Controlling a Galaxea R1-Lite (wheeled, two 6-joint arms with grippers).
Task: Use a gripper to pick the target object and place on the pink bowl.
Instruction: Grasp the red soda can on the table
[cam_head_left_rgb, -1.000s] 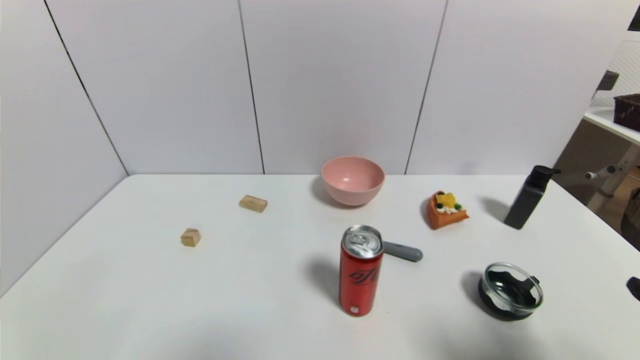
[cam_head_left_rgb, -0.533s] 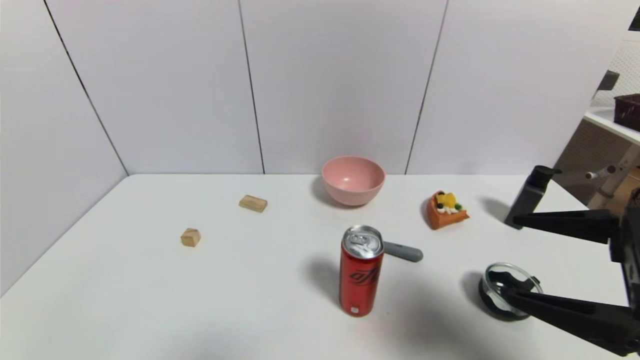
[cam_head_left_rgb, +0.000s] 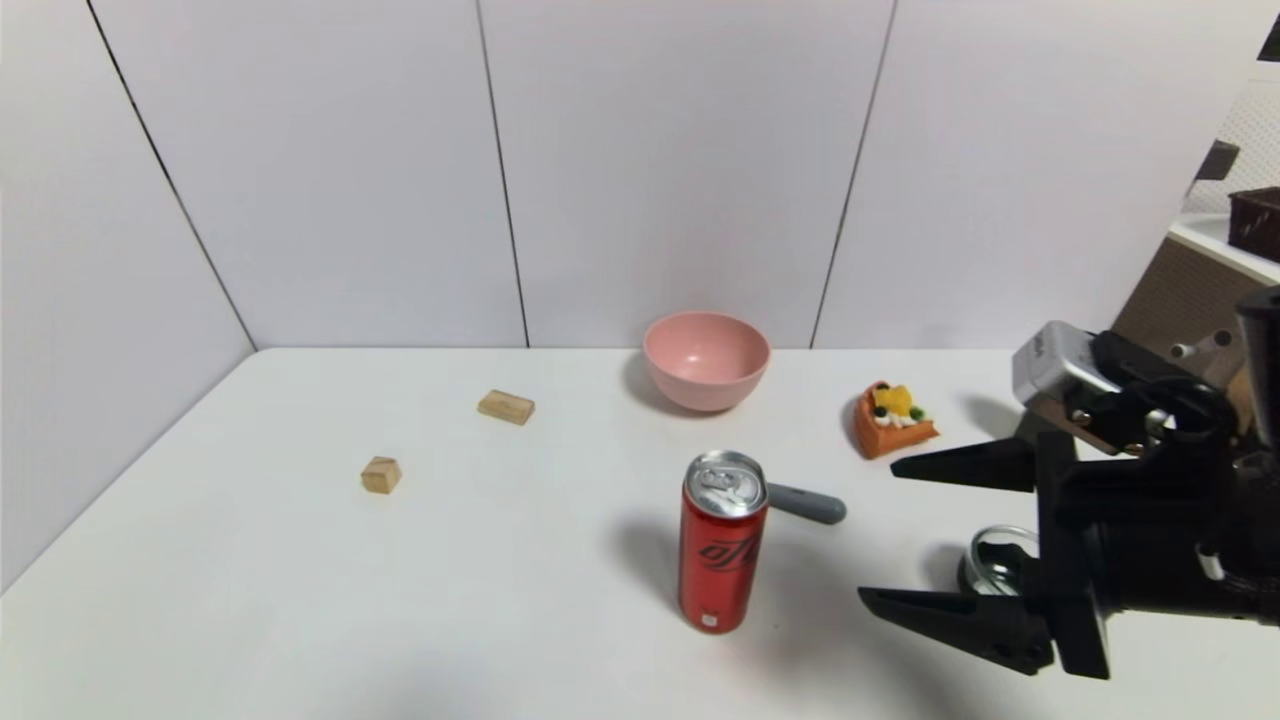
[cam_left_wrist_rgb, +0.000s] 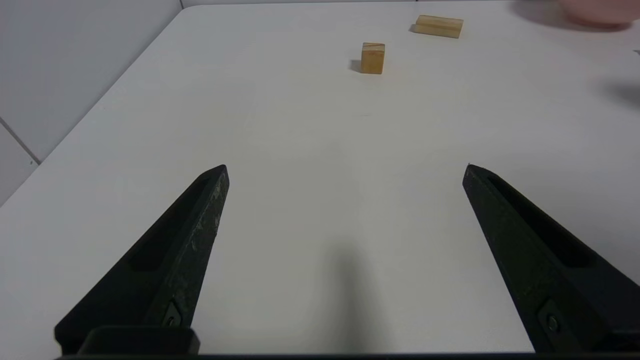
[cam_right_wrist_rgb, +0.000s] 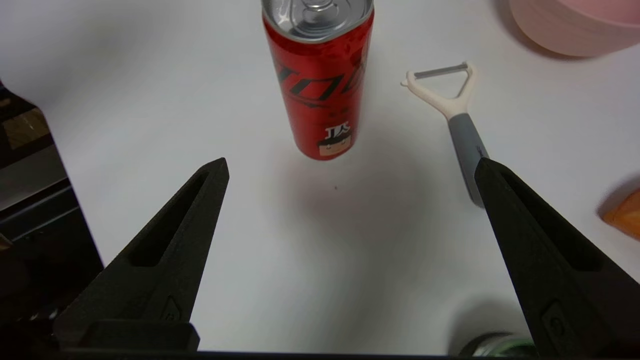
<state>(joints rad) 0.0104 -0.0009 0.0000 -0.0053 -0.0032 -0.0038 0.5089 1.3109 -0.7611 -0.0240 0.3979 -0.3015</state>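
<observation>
- The red can (cam_head_left_rgb: 722, 541) is seen upright near the middle of the desk (cam_head_left_rgb: 300, 560), well apart from the pink bowl (cam_head_left_rgb: 706, 359), which sits at the far edge by the wall.
- The right tool (cam_head_left_rgb: 885, 535) is held to the right of the can, its two pointed fingers spread wide and nothing gripped; the can is not yet between them.
- The left tool (cam_left_wrist_rgb: 345, 170) is likewise spread wide and empty, parked over bare desk on the left, with two wooden blocks (cam_left_wrist_rgb: 372, 57) farther off.
- A peeler (cam_right_wrist_rgb: 457, 117) lies just behind and to the right of the can — in the right wrist view one finger already overlaps its grey handle, so it could be snagged or dragged during the approach.
- The can is judged tall and slim, hence easily toppled if one fingertip meets it before the other — a centred, level closure would be needed.
- A glass bowl (cam_head_left_rgb: 990, 560) sits beneath the right arm and could be knocked if the arm is lowered.
- A slanted release into the deep bowl could tip the can.
</observation>
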